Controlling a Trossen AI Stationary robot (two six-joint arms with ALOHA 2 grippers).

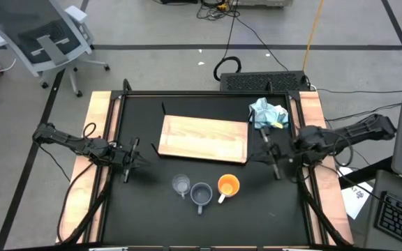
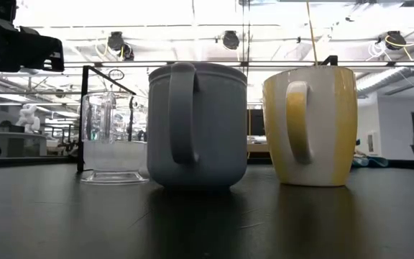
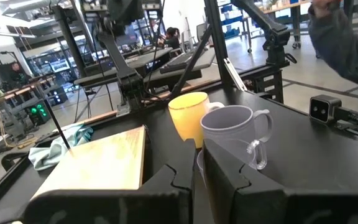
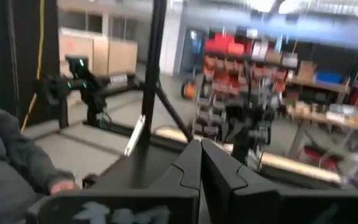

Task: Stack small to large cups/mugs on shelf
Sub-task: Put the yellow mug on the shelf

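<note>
Three cups (image 1: 201,191) between the pressed-together left hand (image 1: 132,159) and right hand (image 1: 273,157), untouched.

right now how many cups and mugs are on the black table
3, in a row in front of the light-wood board: clear glass cup on the left arm's side, blue-grey mug in the middle, orange mug with white handle on the right arm's side.

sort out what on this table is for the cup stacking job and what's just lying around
For the job:
- clear glass cup
- blue-grey mug
- orange mug
- light-wood shelf board

Just lying about:
- crumpled light-blue cloth, past the board's corner near the right arm
- keyboard beyond the table's far edge
</note>
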